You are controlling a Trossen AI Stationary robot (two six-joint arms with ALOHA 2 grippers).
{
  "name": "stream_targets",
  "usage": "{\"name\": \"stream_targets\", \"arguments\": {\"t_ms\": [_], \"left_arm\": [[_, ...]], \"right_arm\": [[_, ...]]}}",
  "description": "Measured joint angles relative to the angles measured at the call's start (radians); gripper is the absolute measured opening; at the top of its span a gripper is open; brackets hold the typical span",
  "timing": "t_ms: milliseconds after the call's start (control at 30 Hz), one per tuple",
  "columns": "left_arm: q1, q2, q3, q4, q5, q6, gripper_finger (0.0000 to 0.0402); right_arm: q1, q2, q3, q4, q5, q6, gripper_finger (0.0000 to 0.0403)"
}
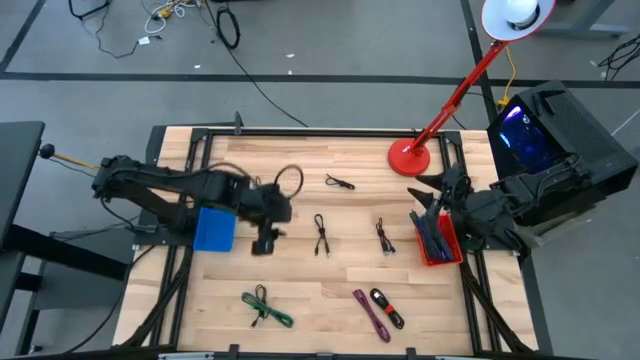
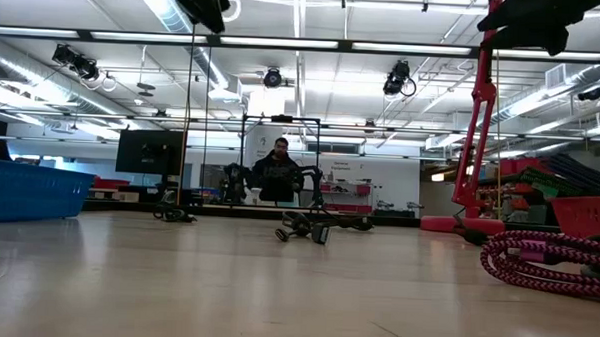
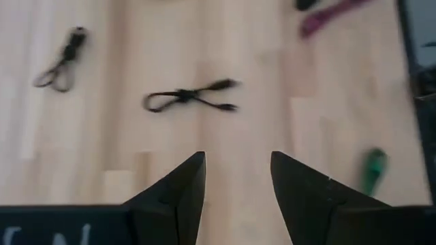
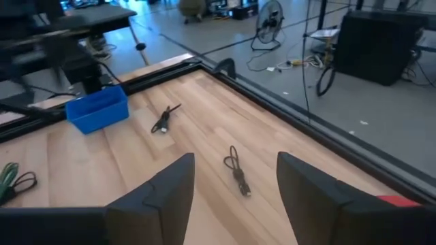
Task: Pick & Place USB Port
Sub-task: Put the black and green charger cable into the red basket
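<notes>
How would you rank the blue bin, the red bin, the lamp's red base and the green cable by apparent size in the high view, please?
Largest to smallest:
1. Red bin and blue bin, too alike to separate
2. Green cable and the lamp's red base, also close: the cable sprawls longer, the base is more solid

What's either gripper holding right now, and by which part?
Nothing. The left gripper is open over bare table near the blue bin; the right gripper is open above the red bin, with nothing between its fingers.

Robotics lab, ceiling ducts [image 2: 43,69], floor cables [image 1: 165,15]
</notes>
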State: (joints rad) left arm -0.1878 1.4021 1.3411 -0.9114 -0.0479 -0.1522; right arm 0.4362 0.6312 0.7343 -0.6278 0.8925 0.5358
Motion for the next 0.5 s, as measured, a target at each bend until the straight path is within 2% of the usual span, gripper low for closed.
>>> {"name": "stream_targets", "arguments": {"t_ms": [200, 367, 500], "left_arm": [[-0.183, 0.036, 0.0, 0.005, -0.01, -0.129, 0.0172], [-0.327, 0.104, 0.0, 0.017, -0.08, -0.275, 0.0172], [-0.419, 0.184, 0.0, 0.043, -0.151, -0.36, 0.0172]], "right_arm": [[-0.008, 0.015, -0.069, 0.095, 0.008, 0.01, 0.0208], [-0.011, 0.022, -0.145, 0.264, 0.004, -0.005, 0.0208], [-0.011, 0.027, -0.189, 0.462, -0.075, -0.026, 0.0208]]}}
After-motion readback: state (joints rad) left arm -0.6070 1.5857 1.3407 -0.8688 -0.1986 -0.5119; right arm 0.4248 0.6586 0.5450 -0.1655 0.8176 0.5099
